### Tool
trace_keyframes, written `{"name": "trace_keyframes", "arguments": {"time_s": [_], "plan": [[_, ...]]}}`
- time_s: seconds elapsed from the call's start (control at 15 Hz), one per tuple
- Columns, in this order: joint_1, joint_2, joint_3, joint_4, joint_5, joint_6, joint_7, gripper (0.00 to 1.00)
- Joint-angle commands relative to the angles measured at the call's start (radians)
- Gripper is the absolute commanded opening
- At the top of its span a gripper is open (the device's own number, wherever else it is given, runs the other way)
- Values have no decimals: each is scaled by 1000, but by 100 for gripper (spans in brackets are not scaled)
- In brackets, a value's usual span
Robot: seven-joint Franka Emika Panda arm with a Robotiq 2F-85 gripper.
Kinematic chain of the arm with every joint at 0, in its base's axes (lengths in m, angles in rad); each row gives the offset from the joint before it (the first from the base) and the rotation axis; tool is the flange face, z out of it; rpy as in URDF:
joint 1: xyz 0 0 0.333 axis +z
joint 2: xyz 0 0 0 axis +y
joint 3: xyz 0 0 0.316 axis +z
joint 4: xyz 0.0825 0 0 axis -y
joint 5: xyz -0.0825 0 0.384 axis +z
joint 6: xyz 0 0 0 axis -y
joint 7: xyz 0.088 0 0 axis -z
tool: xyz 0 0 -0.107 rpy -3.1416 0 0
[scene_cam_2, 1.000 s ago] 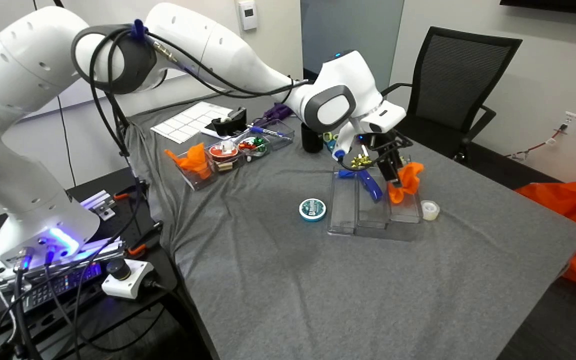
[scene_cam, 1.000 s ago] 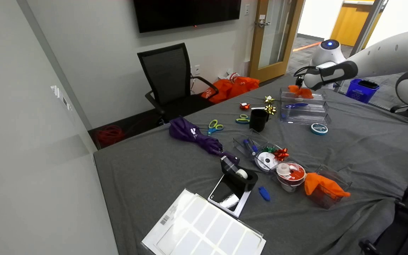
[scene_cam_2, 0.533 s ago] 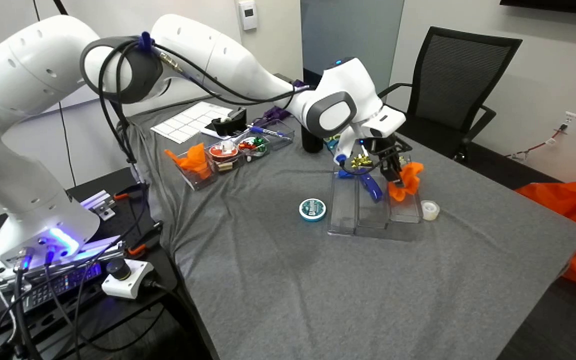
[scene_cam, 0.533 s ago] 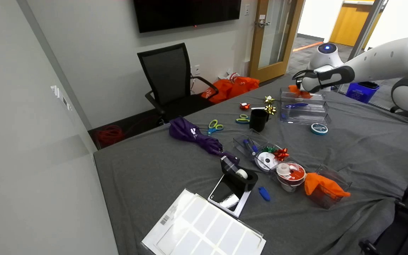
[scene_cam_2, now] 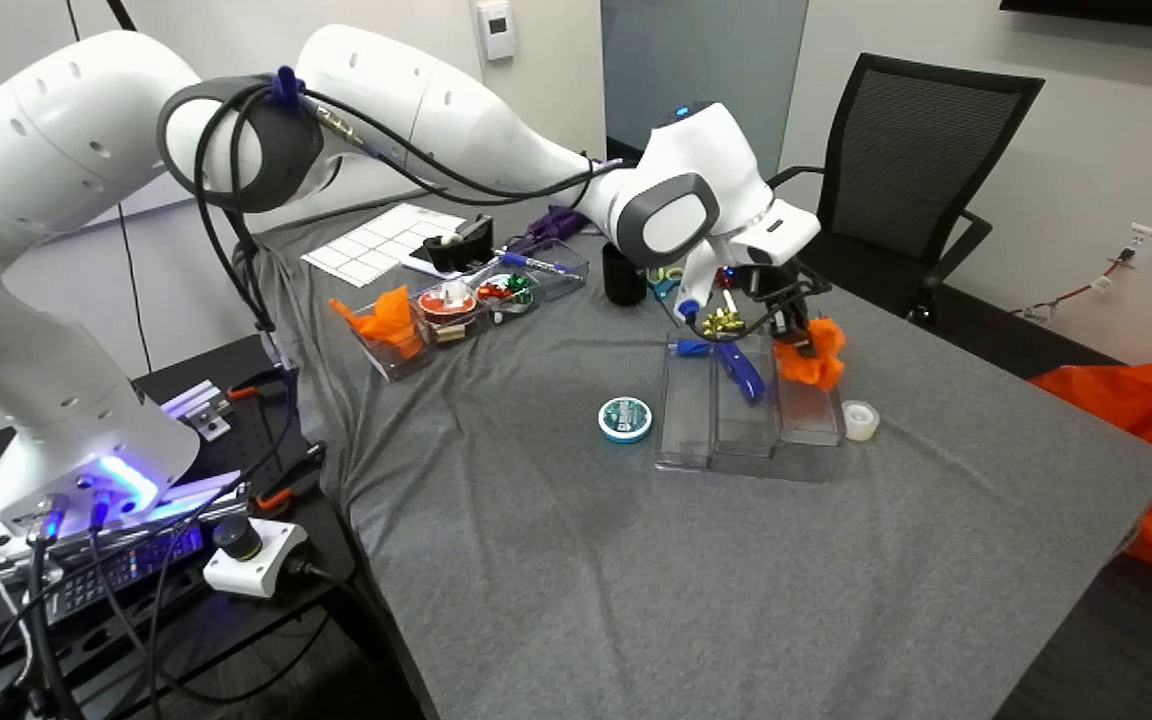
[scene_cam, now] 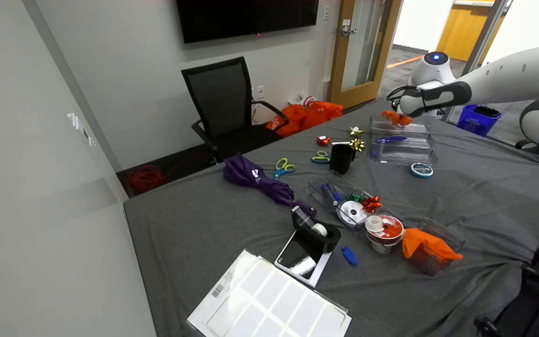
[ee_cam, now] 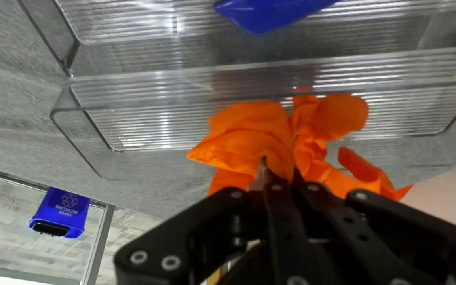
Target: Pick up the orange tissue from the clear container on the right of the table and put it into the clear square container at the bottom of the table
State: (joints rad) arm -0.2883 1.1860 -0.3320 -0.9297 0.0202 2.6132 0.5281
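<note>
In an exterior view, the box (scene_cam: 424, 266) at near right, likely the goal, holds a second tissue (scene_cam: 428, 244). In an exterior view, the gripper (scene_cam_2: 804, 348) has the tissue (scene_cam_2: 820, 370) at the tray's (scene_cam_2: 684, 440) right compartment. Wrist view: the fingers (ee_cam: 277, 209) clamp its folds, probably against slipping.

In the wrist view, the end effector (ee_cam: 278, 178) has its tips partly buried in the orange tissue (ee_cam: 251, 134), and the top edge slices through the blue object (ee_cam: 269, 12)! In an exterior view, the round tin (scene_cam_2: 625, 419) carries lettering too small to read!
</note>
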Motion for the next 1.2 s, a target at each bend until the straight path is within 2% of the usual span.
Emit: {"name": "trace_keyframes", "arguments": {"time_s": [0.0, 0.27, 0.6, 0.93, 1.13], "plan": [[-53, -91, 104, -32, 53, -50, -112, 1], [-97, -187, 207, -101, 100, -71, -239, 1], [-182, -322, 400, -307, 183, -57, -517, 1], [-342, -425, 586, -522, 293, -93, -858, 1], [-445, -505, 645, -663, 335, -190, -1016, 1]]}}
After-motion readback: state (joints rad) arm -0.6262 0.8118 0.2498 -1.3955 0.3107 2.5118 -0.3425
